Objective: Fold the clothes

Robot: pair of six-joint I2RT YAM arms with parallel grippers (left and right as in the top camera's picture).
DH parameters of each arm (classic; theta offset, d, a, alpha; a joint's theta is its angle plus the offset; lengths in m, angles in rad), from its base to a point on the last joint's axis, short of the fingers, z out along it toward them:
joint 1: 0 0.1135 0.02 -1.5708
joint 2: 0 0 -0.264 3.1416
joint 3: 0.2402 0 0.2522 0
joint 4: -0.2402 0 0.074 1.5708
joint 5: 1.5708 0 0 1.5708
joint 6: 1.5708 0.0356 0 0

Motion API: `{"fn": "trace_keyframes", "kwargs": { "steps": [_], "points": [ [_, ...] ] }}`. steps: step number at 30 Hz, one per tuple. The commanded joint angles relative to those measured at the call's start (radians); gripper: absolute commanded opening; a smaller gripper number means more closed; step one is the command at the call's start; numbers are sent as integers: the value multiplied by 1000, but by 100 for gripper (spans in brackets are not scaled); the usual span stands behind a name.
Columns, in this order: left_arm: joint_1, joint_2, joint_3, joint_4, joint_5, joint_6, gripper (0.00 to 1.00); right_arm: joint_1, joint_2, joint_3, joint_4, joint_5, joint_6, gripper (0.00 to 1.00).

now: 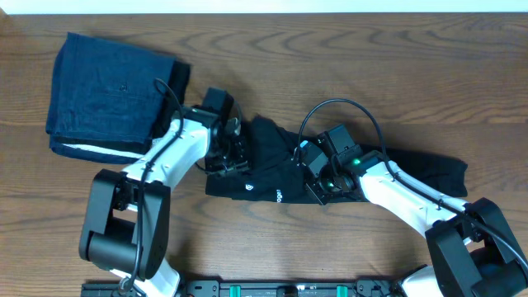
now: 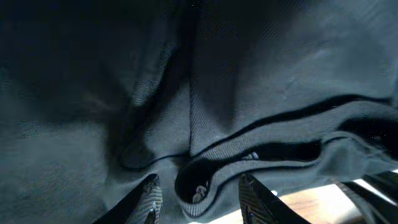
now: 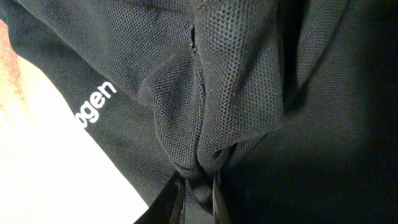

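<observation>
The black shirt (image 1: 417, 169) lies crumpled in a long band across the middle of the table, with small white logo marks near its front edge. My left gripper (image 1: 233, 157) is at the shirt's left end. In the left wrist view (image 2: 200, 202) it is open, with the ribbed collar edge (image 2: 205, 196) lying between its fingers. My right gripper (image 1: 313, 188) is over the shirt's middle. In the right wrist view (image 3: 198, 199) it is shut on a bunched fold of the mesh fabric (image 3: 205, 124), beside white lettering (image 3: 94, 106).
A folded dark-blue garment (image 1: 111, 95) with a white edge lies at the far left, just beyond my left arm. Bare wooden table (image 1: 371, 74) lies behind and to the right of the shirt. A black rail runs along the near edge (image 1: 272, 289).
</observation>
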Motion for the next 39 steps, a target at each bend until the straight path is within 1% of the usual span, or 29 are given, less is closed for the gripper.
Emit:
{"fn": "trace_keyframes", "kwargs": {
  "steps": [1, 7, 11, 12, 13, 16, 20, 28, 32, 34, 36, 37, 39],
  "points": [
    [-18, 12, -35, 29, 14, -32, 43, 9, 1, -7, 0, -21, 11, 15],
    [-22, 11, -40, 37, 14, -46, 41, 9, 1, -7, 0, -21, 11, 15],
    [-22, 11, -40, 34, 14, -46, 21, 9, 1, -7, -1, -21, 11, 15],
    [-22, 11, -40, 32, 14, -46, 12, 9, 1, -7, -1, -21, 11, 16],
    [-22, 11, -40, 30, 14, -46, 6, 9, 1, -7, -1, -21, 11, 16],
    [-19, 11, -35, 13, 44, -45, 6, 9, 2, -7, -1, -21, 11, 16],
    [-2, -11, 3, -49, 48, -38, 6, 9, 2, -7, -1, -21, 11, 16],
    [18, -70, 9, -53, 45, -38, 6, 9, 1, -7, -5, -22, 11, 18],
    [18, -70, 8, -61, -36, -39, 6, 9, 2, -7, -9, -22, 11, 21],
    [18, -69, 7, -61, -80, -39, 6, 9, 2, -7, -13, -22, 24, 28],
    [18, -69, 0, -60, -91, -39, 6, 9, 2, -7, -13, -23, 35, 38],
    [18, -69, -5, -60, -98, -42, 6, 9, 2, -7, -13, -23, 37, 44],
    [18, -68, -18, -57, -106, -42, 6, 9, 1, -6, -13, -22, 38, 51]
  ]
}}
